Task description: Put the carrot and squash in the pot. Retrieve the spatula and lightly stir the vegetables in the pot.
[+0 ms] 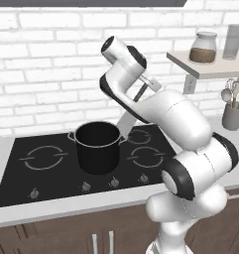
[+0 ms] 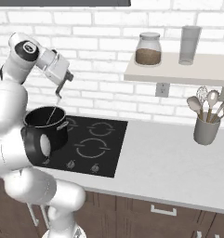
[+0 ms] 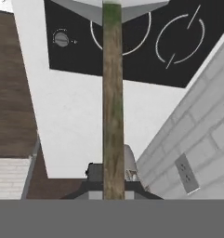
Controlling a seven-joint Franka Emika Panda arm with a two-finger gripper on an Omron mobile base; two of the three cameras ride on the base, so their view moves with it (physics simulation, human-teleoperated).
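The black pot [image 1: 97, 154] with a silvery rim stands on the front middle of the cooktop [image 1: 36, 178]; it appears again as the pot [image 2: 57, 134] in the right base view. My gripper [image 1: 143, 88] hangs above and to the right of the pot, shut on the spatula [image 1: 127, 121]. The spatula slants down with its grey blade at the pot's right rim. In the right base view the gripper [image 2: 60, 92] holds the spatula [image 2: 53, 111], whose lower end is outside the pot. The hand view has the gripper [image 3: 112, 175] shut on the wooden spatula handle [image 3: 112, 102]. The carrot and squash are hidden.
A grey utensil holder [image 2: 206, 130] with ladles stands on the counter at right. Above it a wall shelf [image 2: 178, 69] carries a jar [image 2: 148, 49] and a glass [image 2: 189, 44]. A brick wall backs the cooktop. A wall outlet [image 2: 162, 89] sits under the shelf.
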